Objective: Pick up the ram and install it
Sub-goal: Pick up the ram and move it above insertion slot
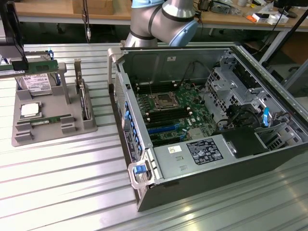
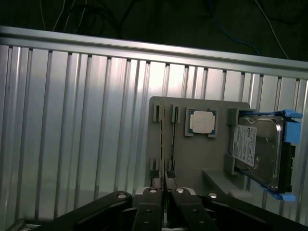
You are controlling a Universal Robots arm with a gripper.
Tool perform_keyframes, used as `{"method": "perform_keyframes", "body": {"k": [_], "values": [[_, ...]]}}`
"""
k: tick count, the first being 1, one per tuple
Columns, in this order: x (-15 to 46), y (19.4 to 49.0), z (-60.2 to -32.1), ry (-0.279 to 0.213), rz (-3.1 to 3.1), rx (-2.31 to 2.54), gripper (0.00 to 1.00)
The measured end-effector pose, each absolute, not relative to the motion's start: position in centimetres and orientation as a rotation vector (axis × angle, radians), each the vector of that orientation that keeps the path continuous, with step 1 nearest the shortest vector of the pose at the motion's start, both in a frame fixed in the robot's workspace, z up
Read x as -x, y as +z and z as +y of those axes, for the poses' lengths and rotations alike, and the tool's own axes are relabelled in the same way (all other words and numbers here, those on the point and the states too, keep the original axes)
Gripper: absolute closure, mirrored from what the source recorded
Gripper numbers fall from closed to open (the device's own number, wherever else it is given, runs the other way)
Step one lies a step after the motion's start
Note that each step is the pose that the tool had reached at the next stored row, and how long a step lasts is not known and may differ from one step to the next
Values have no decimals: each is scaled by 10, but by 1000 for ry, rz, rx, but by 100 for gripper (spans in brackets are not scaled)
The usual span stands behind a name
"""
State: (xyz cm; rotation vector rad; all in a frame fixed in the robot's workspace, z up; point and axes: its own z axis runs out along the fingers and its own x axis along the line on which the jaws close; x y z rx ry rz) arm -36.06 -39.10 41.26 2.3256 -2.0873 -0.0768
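Half the gripper [image 2: 166, 192] is cropped, seemingly pinching the ram [image 1: 41, 66].

table [image 1: 57, 183]: ribbed metal, gleaming with a brushed sheen. tray [image 1: 53, 136]: grey plastic, looking matt. hard drive [image 2: 265, 150]: silver metal, shining smoothly, carrying a paper label. ram [image 1: 38, 66]: showing green circuit board. gripper [image 2: 164, 193]: black, appearing matt.

Grey fixture tray [image 1: 53, 135] on slatted aluminium table [image 1: 62, 185] carries processor chip [image 1: 30, 109] and hard drive [image 1: 36, 83]; open computer case [image 1: 216, 188] alongside, motherboard [image 1: 168, 109] exposed.
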Motion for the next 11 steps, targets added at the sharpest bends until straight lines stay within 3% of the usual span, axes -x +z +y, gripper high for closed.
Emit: {"method": "perform_keyframes", "body": {"k": [11], "values": [[277, 412, -391, -68, -2084, -2321, 87]]}}
